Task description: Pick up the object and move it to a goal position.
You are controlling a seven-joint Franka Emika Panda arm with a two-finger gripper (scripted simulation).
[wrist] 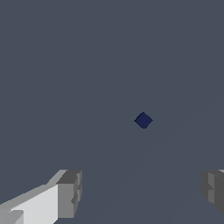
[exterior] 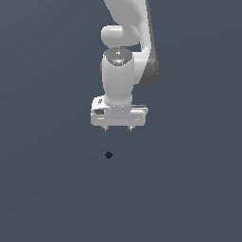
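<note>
My hand (exterior: 118, 128) hangs open above the grey worktop (exterior: 42, 189), fingers (wrist: 69, 194) spread wide. The small navy cube (exterior: 108, 155) lies apart on the surface, just ahead of the fingertips, untouched.

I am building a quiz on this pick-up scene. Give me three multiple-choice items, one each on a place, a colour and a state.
1. Where is the cube relative to the tool?
A. clamped in it
B. apart, lying on the floor
C. on top of the arm

2. What colour is the cube?
A. red
B. yellow
C. dark navy blue

3. How are the tool's fingers?
A. spread apart
B. pressed together
C. closed on the cube

Answers: 1 B, floor shows between the two in the exterior view; 2 C, it is navy in both views; 3 A, the wrist view shows a wide gap.
</note>
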